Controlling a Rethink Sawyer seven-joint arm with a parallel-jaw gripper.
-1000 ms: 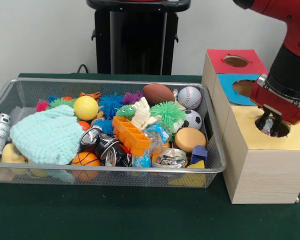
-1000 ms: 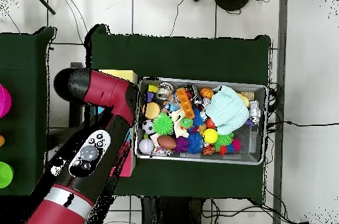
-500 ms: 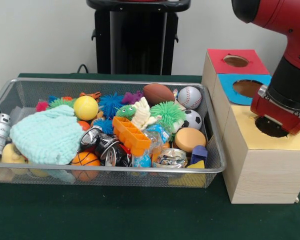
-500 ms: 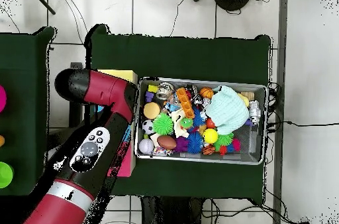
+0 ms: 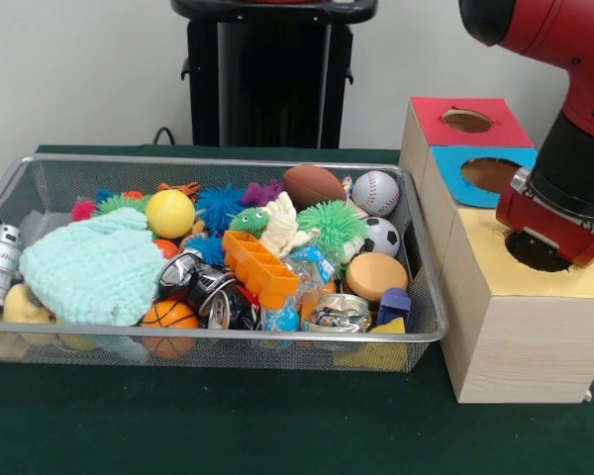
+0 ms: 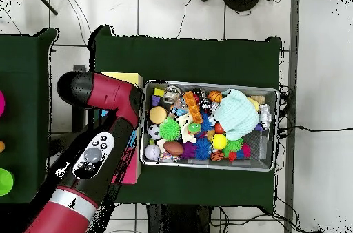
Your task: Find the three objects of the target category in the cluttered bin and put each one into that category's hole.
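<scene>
Front view shows the red and black arm's gripper [image 5: 537,252] sunk into the round hole of the yellow-topped wooden box [image 5: 495,259], so whether its jaws are parted or holding anything I cannot tell. This looks like the drop-off step; next the arm would need to lift clear and swing back over the silver wire-mesh bin [image 5: 40,176]. The target category isn't evident; candidates such as the white baseball [image 5: 375,192] and brown football [image 5: 313,185] lie in the bin's far right corner.

Overhead view adds the arm's whole reach over the box, hiding the holes, while the mint knitted cloth [image 6: 235,114] covers one end of the bin.
</scene>
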